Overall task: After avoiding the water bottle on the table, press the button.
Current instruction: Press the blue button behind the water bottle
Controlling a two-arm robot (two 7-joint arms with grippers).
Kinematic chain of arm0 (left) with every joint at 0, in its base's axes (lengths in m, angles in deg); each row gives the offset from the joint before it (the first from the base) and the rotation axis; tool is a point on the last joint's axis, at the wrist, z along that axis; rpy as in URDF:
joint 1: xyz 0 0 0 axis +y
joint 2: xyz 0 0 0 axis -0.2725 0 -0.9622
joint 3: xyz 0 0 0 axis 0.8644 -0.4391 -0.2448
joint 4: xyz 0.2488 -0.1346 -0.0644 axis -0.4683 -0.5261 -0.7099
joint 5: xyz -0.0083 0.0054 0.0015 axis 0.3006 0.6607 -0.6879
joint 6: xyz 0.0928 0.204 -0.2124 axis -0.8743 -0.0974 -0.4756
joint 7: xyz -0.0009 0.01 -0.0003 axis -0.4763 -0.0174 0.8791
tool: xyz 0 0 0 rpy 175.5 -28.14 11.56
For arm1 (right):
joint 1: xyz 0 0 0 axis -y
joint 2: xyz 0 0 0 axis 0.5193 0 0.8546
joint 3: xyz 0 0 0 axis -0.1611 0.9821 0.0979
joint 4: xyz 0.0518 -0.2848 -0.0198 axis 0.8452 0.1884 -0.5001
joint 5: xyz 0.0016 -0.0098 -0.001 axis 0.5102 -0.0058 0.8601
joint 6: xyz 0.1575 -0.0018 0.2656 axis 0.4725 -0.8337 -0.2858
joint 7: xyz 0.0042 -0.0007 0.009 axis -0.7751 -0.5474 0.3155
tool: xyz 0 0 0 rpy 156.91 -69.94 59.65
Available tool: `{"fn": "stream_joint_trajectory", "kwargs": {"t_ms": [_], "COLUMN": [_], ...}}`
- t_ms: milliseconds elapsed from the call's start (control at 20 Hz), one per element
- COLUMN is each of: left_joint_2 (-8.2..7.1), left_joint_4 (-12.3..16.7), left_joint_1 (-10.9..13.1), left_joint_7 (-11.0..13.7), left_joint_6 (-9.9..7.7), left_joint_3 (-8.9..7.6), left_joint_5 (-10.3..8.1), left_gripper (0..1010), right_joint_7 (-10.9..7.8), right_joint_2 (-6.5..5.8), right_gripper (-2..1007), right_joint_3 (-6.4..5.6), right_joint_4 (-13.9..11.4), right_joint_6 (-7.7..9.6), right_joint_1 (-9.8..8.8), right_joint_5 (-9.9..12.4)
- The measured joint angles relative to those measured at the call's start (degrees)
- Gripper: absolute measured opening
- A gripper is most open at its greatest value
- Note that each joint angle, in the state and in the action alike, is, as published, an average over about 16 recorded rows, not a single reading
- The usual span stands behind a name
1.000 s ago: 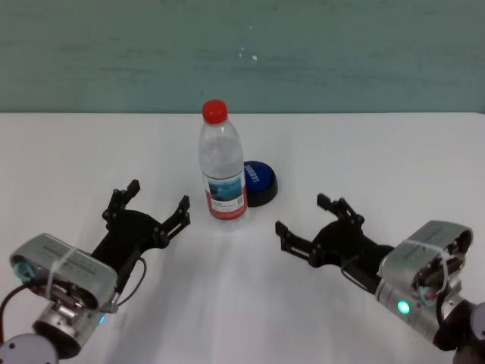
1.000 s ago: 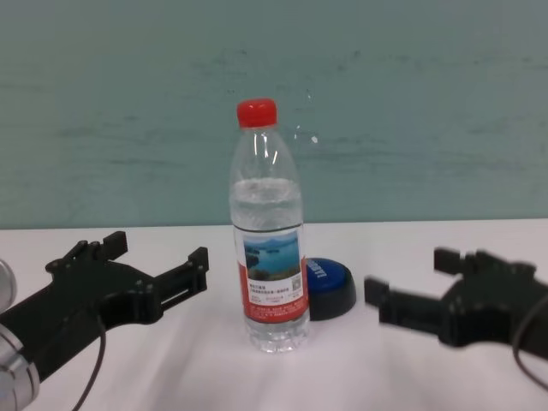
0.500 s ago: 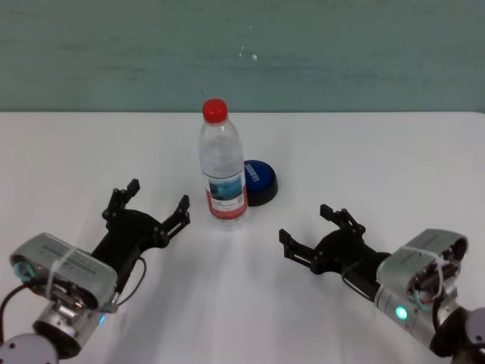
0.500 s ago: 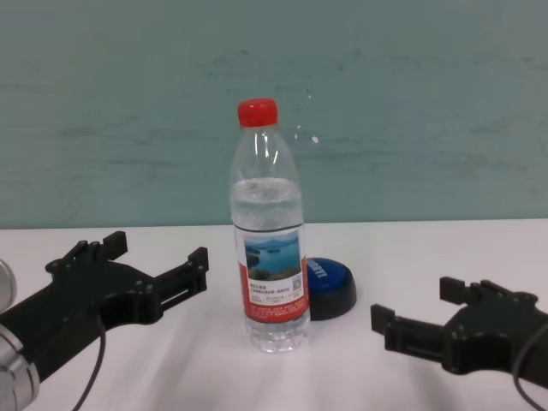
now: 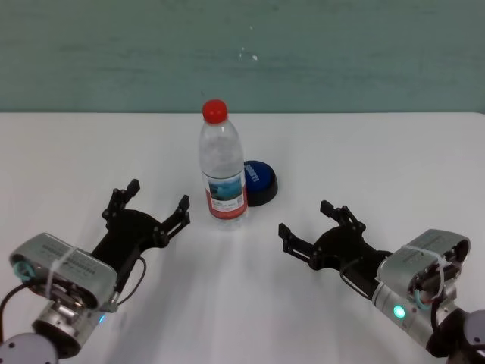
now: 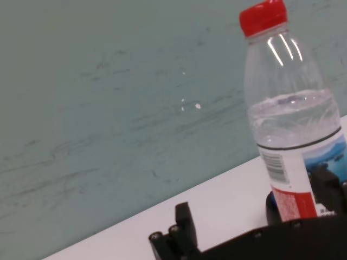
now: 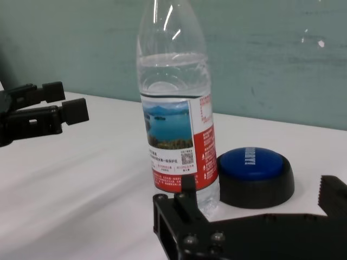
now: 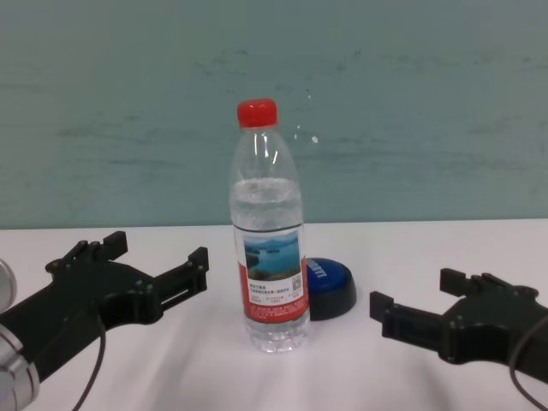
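Right hand (image 5: 312, 229), fingers spread wide and empty, has sunk slightly over the last second, then steadied; the approach to the button (image 5: 258, 182) has not begun in earnest. The button sits on the white bench (image 5: 364, 159) just behind and to the right of the upright bottle (image 5: 223, 170), nearly touching it. Open bench lies to the button's right and rear, well clear of any edge. Left hand (image 5: 148, 206), also wide open, rests unmoved near the bottle's left.
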Motion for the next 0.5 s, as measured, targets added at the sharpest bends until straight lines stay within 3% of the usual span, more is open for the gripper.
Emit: {"fn": "stream_joint_trajectory", "kwargs": {"t_ms": [500], "left_joint_2": [0.00], "left_joint_4": [0.0], "left_joint_1": [0.0], "left_joint_7": [0.0], "left_joint_6": [0.00], "left_joint_3": [0.00], "left_joint_5": [0.00], "left_gripper": [1000], "right_joint_7": [-0.21], "right_joint_2": [-0.08], "right_gripper": [1004], "right_joint_3": [-0.01], "right_joint_4": [-0.2], "right_joint_6": [-0.83], "right_joint_1": [-0.02], "right_joint_5": [0.3]}}
